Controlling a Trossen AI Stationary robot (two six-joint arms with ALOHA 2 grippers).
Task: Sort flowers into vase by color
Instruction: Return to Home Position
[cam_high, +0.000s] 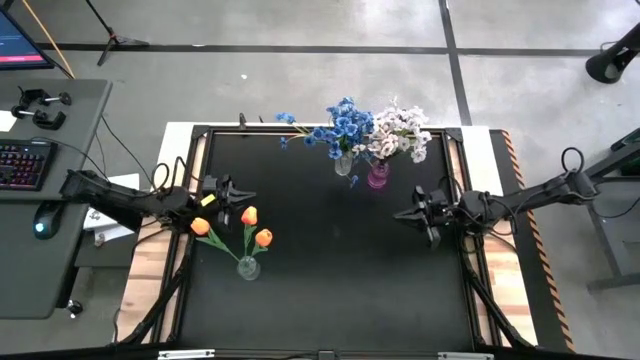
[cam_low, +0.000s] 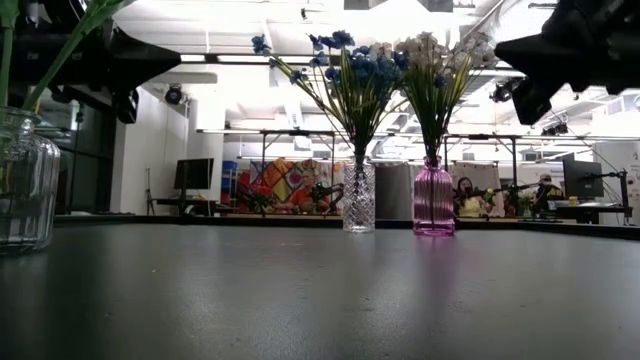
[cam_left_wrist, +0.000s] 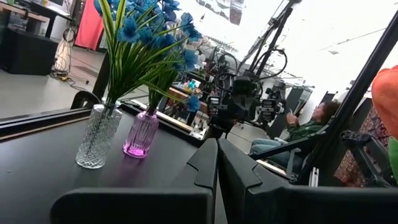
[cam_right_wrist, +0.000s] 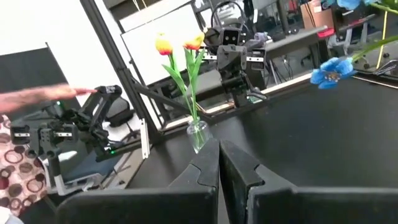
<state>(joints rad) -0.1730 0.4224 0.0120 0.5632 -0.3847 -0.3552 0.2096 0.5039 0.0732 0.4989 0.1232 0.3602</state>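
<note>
Blue flowers (cam_high: 343, 125) stand in a clear ribbed vase (cam_low: 359, 195) at the table's far middle. Right beside them, white flowers (cam_high: 400, 130) stand in a pink vase (cam_low: 433, 197). Three orange tulips (cam_high: 249, 214) rise from a small clear vase (cam_high: 248, 267) at the near left; their stems stick into its neck (cam_right_wrist: 196, 127). My left gripper (cam_high: 235, 195) hovers shut at the table's left, just beyond the tulips, pointing right (cam_left_wrist: 217, 163). My right gripper (cam_high: 405, 215) hovers shut at the right, pointing left (cam_right_wrist: 219, 163). Neither holds anything.
A side desk to the left of the table carries a keyboard (cam_high: 22, 165) and a mouse (cam_high: 42, 222). A person's hand (cam_right_wrist: 37, 96) shows beyond the table's left side, and a person sits beyond the right side (cam_left_wrist: 311, 121). The dark tabletop (cam_high: 330, 280) lies bare between the vases.
</note>
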